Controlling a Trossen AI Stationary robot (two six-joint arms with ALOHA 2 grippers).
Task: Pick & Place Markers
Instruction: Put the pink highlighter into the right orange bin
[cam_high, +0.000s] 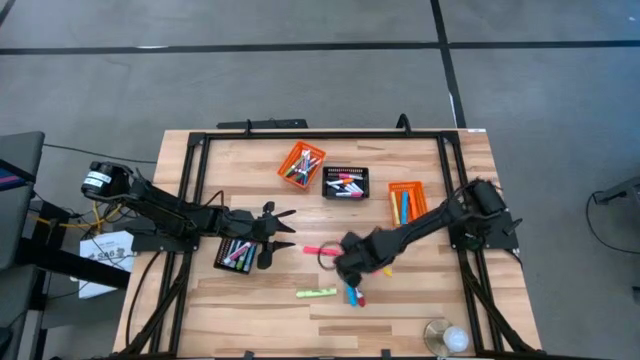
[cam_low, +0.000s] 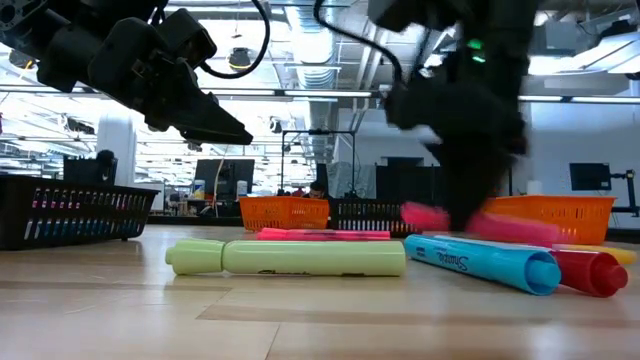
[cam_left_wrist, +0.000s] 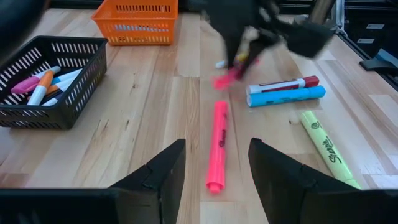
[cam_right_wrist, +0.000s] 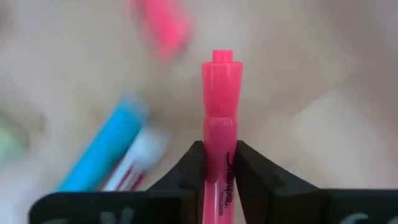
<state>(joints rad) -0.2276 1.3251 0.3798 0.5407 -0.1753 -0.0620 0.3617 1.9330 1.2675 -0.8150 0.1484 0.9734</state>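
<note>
Since the right gripper (cam_right_wrist: 215, 163) has its jaws pinched on a pink highlighter (cam_right_wrist: 220, 99) low over the table's middle, gripped near one end, it could swing or slip out, while the left gripper (cam_left_wrist: 216, 163) waits partly open.

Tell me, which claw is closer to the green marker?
The right claw. It hangs just above the green marker, gripping a pink marker. The left claw is open, farther off by the black basket.

Glossy plastic markers (cam_left_wrist: 218, 144); pale wood-plank table (cam_high: 420, 310); perforated plastic baskets (cam_left_wrist: 52, 82).
</note>
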